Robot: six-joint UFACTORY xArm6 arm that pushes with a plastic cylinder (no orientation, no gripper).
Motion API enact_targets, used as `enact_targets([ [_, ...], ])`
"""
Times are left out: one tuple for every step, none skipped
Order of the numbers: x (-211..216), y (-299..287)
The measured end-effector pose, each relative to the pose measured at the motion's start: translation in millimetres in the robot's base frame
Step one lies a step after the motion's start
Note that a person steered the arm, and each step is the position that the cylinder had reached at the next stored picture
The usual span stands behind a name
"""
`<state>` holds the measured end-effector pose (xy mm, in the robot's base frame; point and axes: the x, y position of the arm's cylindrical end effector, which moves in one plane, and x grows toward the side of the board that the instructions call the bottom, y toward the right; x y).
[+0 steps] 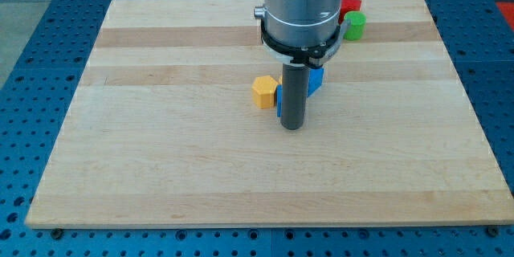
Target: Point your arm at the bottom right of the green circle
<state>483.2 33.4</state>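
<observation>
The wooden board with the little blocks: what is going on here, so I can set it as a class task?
My tip rests near the middle of the wooden board, just below a blue block and right of a yellow block. The green circle sits toward the view's top right, beside a red block. I am meant to point at the green circle's bottom right, and my tip is not there yet.

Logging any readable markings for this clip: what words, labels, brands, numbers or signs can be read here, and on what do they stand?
None can be read.
Wooden board: bare wood grain, no print.
Orange block, blue block, green circle, red block: plain faces.
Arm housing and my tip, just below the blue block: no label shows.
</observation>
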Motion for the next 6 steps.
enact_targets([
  [1.4, 0.0],
  [11.1, 35.6],
  [1.9, 95.2],
  [-34.6, 144.0],
  [-88.7, 178.8],
  [-149.3, 200.7],
])
